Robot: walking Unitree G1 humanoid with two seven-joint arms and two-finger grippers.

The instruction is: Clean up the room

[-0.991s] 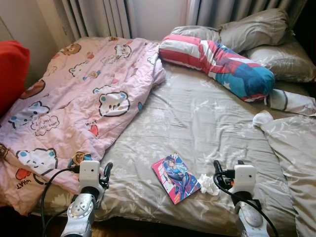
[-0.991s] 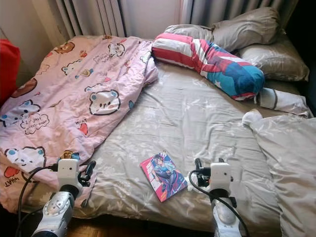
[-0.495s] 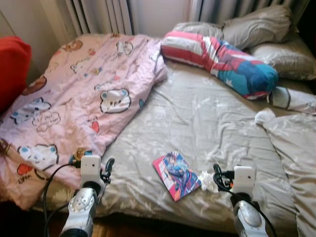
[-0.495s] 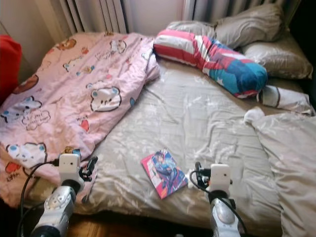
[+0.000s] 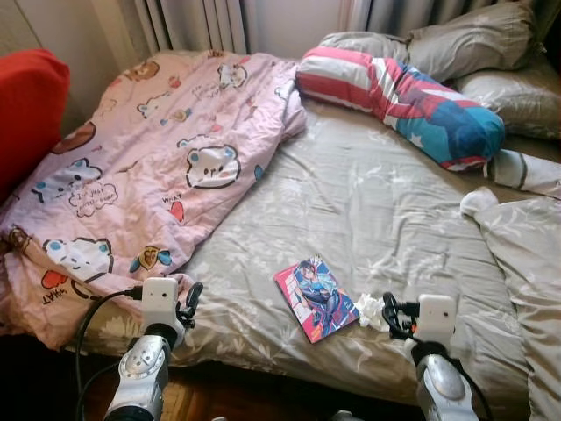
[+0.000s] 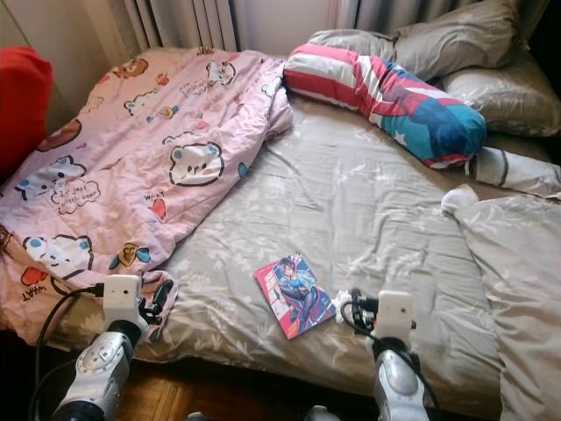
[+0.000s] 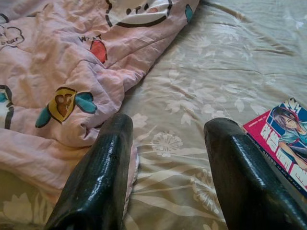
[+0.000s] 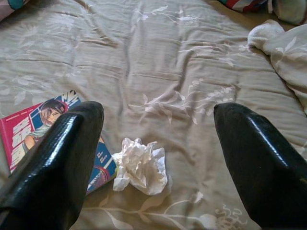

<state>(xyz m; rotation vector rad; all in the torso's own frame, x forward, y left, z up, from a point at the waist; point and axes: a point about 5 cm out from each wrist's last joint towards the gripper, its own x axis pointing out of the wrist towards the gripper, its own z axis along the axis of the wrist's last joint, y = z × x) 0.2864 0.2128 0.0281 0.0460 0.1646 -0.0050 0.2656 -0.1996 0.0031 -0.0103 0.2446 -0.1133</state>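
A bed with a grey leaf-patterned sheet lies before the robot. Near its foot edge a manga book with a red-bordered cover lies flat, and a crumpled white tissue lies touching the book's corner at about 3 o'clock of it. The right tool hangs just above the tissue with its two black fingers spread wide, released and holding nothing; one finger sits over the book, the other over bare sheet. The left tool hovers at the foot edge, at 9 o'clock of the book, likewise released and empty, one finger above the hem of a pink bear-print duvet that covers the bed's left half. At 12 o'clock a long red, white and blue bolster pillow lies across the head of the bed, grey pillows behind it. A rumpled grey duvet is heaped at 3 o'clock, a red cushion at 10 o'clock.
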